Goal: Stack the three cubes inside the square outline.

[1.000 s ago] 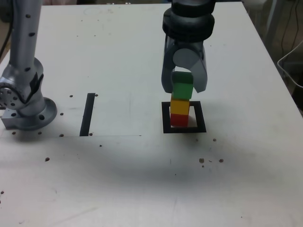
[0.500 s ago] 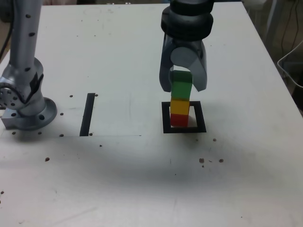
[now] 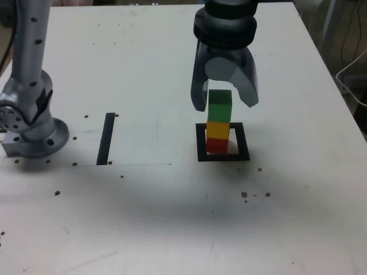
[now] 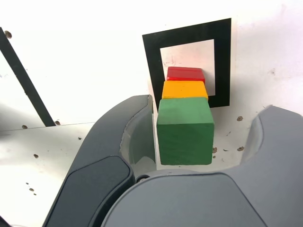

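Observation:
Three cubes stand stacked inside the square outline (image 3: 200, 143): the red cube (image 3: 217, 145) at the bottom, the yellow cube (image 3: 217, 130) on it, the green cube (image 3: 219, 106) on top. My gripper (image 3: 225, 105) hangs straight above, open, with a finger on each side of the green cube and a visible gap to both. In the wrist view the green cube (image 4: 184, 132) sits between the spread grey fingers (image 4: 118, 142), over the yellow cube (image 4: 184, 90), the red cube (image 4: 185, 74) and the outline (image 4: 154, 61).
A straight black strip (image 3: 106, 138) lies on the white table toward the exterior view's left. The arm's grey base (image 3: 31, 132) stands at the far left. Small dark specks dot the table. A white cable (image 3: 355, 80) hangs past the right edge.
The jaws have spread apart from the green cube, which they clasped a second ago. The green cube stays on the yellow one, and the stack has not shifted.

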